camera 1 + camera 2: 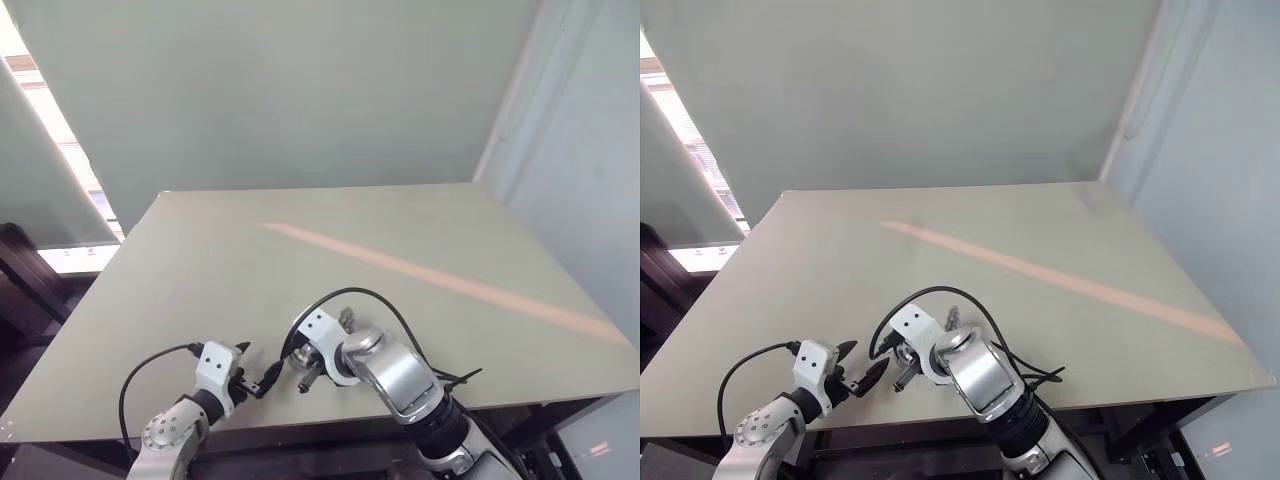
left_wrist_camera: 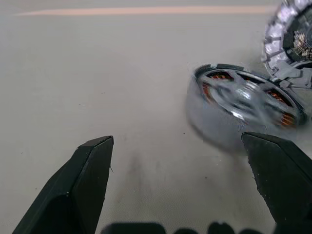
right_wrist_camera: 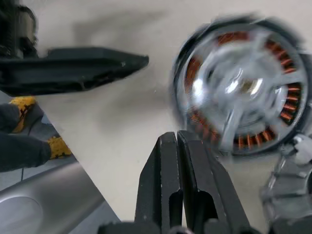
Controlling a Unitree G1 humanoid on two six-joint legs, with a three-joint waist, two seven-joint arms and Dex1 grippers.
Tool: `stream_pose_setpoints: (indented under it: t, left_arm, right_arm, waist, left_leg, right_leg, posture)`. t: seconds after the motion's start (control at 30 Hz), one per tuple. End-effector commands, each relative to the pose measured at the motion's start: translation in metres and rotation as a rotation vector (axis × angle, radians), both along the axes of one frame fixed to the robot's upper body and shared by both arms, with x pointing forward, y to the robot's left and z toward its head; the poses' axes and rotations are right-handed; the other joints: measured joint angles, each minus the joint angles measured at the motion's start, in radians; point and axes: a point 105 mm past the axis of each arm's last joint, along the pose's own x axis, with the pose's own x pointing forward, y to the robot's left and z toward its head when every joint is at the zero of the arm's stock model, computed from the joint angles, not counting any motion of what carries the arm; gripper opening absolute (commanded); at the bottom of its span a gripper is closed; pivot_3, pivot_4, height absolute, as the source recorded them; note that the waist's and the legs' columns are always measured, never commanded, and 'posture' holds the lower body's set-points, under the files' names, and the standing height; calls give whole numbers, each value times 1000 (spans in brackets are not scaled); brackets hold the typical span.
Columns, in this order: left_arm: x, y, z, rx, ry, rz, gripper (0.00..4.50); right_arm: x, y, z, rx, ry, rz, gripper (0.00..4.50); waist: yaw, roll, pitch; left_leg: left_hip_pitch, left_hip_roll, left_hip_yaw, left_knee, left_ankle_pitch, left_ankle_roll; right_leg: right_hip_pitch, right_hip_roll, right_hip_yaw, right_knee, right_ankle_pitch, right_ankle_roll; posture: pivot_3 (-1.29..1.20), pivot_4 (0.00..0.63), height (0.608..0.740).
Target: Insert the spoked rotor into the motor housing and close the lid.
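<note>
- The surface (image 1: 330, 260) is a pale slab, bare over most of its span.
- The right gripper (image 3: 178, 146) points down near the front edge — its fingers are pressed together, holding nothing.
- The left gripper (image 2: 178, 170) sits just beside it, fingers wide apart.
- The rotor (image 3: 243, 87) sits in the copper-wound housing (image 3: 280, 129) on the surface — between the two grippers, untouched.

Soft, even daylight enters from a window at nine o'clock, while the motor housing (image 3: 242, 87) looks motion-blurred in both wrist views.
</note>
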Motion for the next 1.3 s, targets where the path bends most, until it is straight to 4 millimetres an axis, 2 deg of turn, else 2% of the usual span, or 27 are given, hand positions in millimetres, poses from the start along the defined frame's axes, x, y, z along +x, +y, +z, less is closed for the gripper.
stream_pose_setpoints:
  t: [0.03,0.27,0.47,0.6,0.7,0.83,0.97,1.07,1.13,1.3]
  left_arm:
    - [5,0,18,-1,-74,-5,4500]
    - [2,5,17,14,-67,3,4500]
    - [0,3,16,16,-61,-4,4500]
    - [1,2,16,16,-59,-7,4500]
    - [1,1,15,15,-57,-11,4500]
    - [2,0,15,15,-57,-13,4500]
    - [2,-3,15,12,-57,-17,4500]
    - [1,-4,15,10,-58,-20,4500]
    - [1,-4,15,10,-60,-18,4500]
    - [0,-3,15,14,-61,-10,4500]
  right_arm:
    - [1,8,16,71,-31,19,87]
    - [-1,-3,19,60,-50,87,87]
    - [-17,-14,26,60,-42,223,87]
    - [-11,-24,28,62,-58,202,87]
    - [-10,-22,33,124,-31,176,87]
    - [-12,-5,47,255,-45,158,87]
    - [1,7,48,289,-119,66,87]
    - [13,1,37,188,-190,22,87]
    - [26,-10,30,97,-258,2,87]
    - [39,-30,23,10,-295,-4,87]
  waist:
    - [0,0,0]
    - [0,0,0]
    - [-2,0,0]
    - [-2,0,0]
    - [-2,0,0]
    - [-2,0,0]
    - [-3,0,0]
    - [0,0,1]
    - [0,1,1]
    - [-2,-1,0]
  left_leg:
    - [0,0,0,0,0,0]
    - [0,0,0,0,0,0]
    - [0,0,0,0,0,0]
    - [0,0,0,-1,0,0]
    - [0,0,0,0,0,0]
    - [0,1,0,-1,0,0]
    - [0,1,0,-2,0,0]
    - [0,1,0,-1,0,0]
    - [0,0,0,0,0,0]
    - [0,0,1,-1,0,0]
  right_leg:
    - [0,0,0,0,0,0]
    - [0,0,0,-1,0,0]
    - [0,0,0,-1,0,0]
    - [0,0,0,-2,0,0]
    - [0,0,0,-2,0,0]
    - [0,0,0,-2,0,0]
    - [-1,0,0,-2,0,0]
    - [0,0,0,-2,0,0]
    - [0,-1,0,-3,0,0]
    - [0,-1,0,-2,0,0]
  posture:
    - [0,0,740]
    - [0,0,740]
    - [0,0,740]
    - [0,0,740]
    - [0,0,740]
    - [0,0,740]
    - [0,0,740]
    - [0,0,740]
    - [0,0,740]
    - [0,0,740]
